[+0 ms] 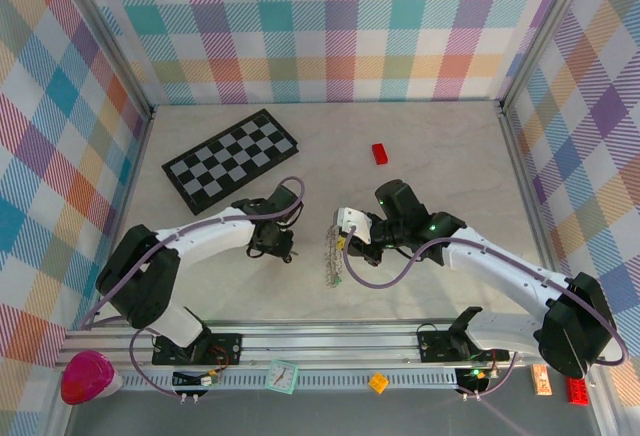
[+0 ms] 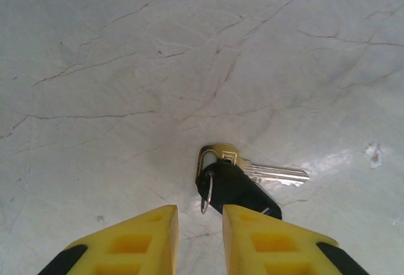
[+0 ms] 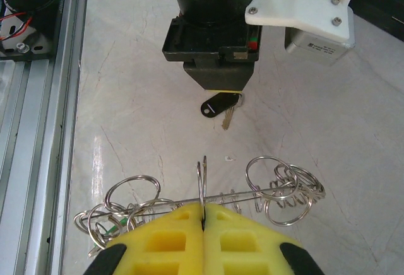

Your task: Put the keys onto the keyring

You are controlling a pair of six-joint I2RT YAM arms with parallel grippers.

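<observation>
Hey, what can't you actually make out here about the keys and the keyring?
Black-tagged key: top view, too small and dark to tell from the left gripper above it.
Green key: right wrist view, a speck of green among the rings, too small to confirm.
Keyring: top view, a blurred streak; right wrist view, its near coils hidden behind the fingers of the right gripper.

Black-tagged key [image 2: 235,185], silvery keyring [image 1: 332,254], red block [image 1: 380,153], black-grey chequered board [image 1: 231,159]
</observation>
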